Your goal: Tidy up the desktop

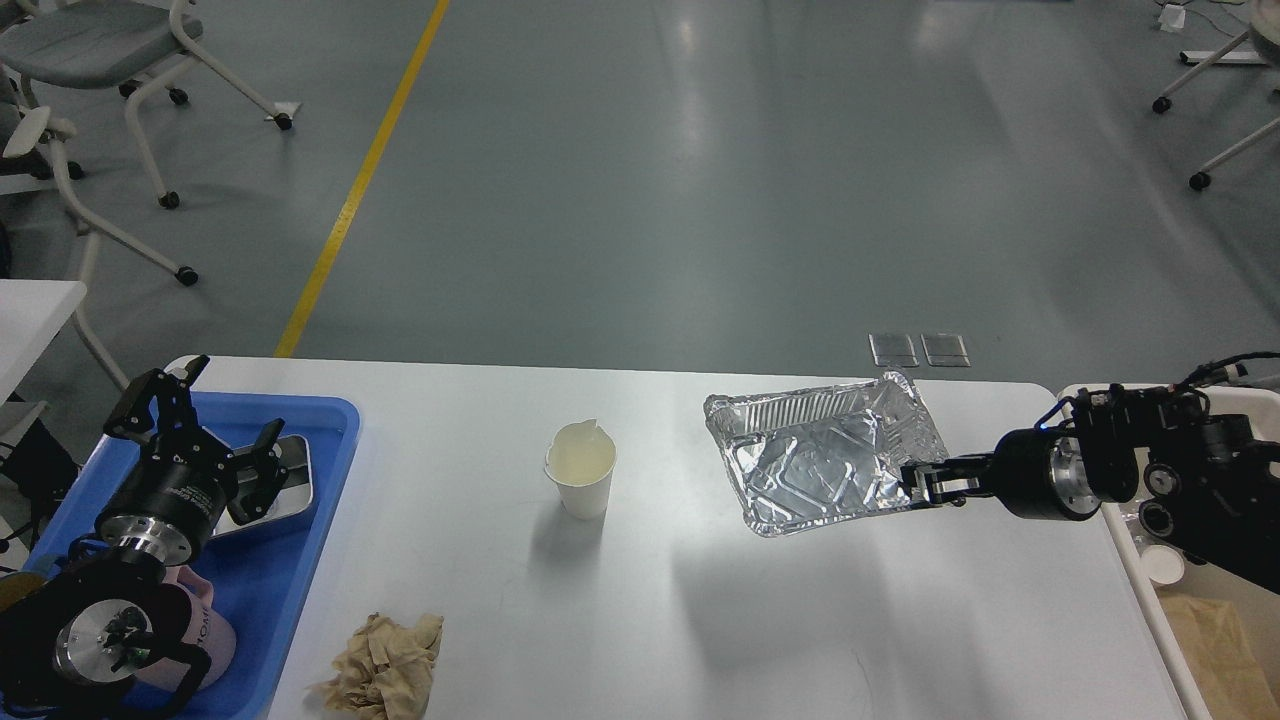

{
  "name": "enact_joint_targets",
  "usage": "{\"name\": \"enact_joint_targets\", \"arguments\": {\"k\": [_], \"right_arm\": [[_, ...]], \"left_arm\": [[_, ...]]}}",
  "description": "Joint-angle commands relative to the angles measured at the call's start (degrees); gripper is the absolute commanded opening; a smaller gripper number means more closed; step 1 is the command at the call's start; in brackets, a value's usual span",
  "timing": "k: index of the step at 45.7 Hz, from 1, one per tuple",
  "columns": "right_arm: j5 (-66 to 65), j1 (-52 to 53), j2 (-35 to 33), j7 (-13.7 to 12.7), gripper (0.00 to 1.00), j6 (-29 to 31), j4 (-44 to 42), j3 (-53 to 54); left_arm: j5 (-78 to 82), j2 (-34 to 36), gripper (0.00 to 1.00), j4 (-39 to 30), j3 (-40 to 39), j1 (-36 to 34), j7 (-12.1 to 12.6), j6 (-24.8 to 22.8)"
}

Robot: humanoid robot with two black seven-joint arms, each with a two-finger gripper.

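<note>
One desktop point(640, 600) is filling the near part of the room, big and white. On it one paper cup point(580, 480) is standing upright in the middle, with something pale inside. One crumpled brown paper point(385, 668) is lying near the front edge. One foil tray point(825, 455) is being held tilted above the right side, casting a shadow below; it is looking empty. The right gripper point(925, 483) is pinching its near corner. One blue tray point(270, 570) is sitting at the left end, holding a metal box point(292, 478) and a pink mug point(205, 635). The left gripper point(205, 435) is hanging over the box with fingers spread apart, holding nothing. One beige bin point(1140, 545) is standing at the right, with brown paper and a small white cup inside.
</note>
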Motion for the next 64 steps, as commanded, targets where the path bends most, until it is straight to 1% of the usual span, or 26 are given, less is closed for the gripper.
{"name": "enact_joint_targets", "arguments": {"k": [1,22,29,34,39,48,58,64], "right_arm": [[0.1,2.1,2.8,0.0,0.00,0.0,-2.0,-1.9],[3.0,8.1,9.7,0.1,0.00,0.0,-7.5,-6.6],[3.9,8.1,11.5,0.1,0.00,0.0,-9.1,-7.1],[4.0,8.2,12.1,0.2,0.00,0.1,-9.4,-7.1],[4.1,8.1,12.8,0.2,0.00,0.1,-10.2,-7.1],[4.1,8.1,13.4,0.2,0.00,0.1,-10.5,-7.1],[4.2,7.9,14.1,0.2,0.00,0.1,-11.2,-7.6],[4.2,8.0,14.5,0.2,0.00,0.1,-11.5,-8.3]], "left_arm": [[0.0,0.1,0.96,0.0,0.1,-0.1,0.0,0.0],[0.0,-0.5,0.96,-0.5,0.1,0.0,0.4,-0.3],[0.0,0.2,0.96,-3.7,2.1,0.0,0.2,0.3],[1.2,0.9,0.96,-6.6,2.9,0.1,0.2,2.0],[3.6,2.5,0.96,-7.9,4.9,0.3,0.2,3.1],[4.0,9.0,0.96,-12.1,6.3,1.3,0.0,3.9],[4.1,21.2,0.96,-19.0,6.2,4.2,-0.4,5.1],[4.4,27.1,0.96,-20.4,6.2,4.6,-0.4,5.0]]}}
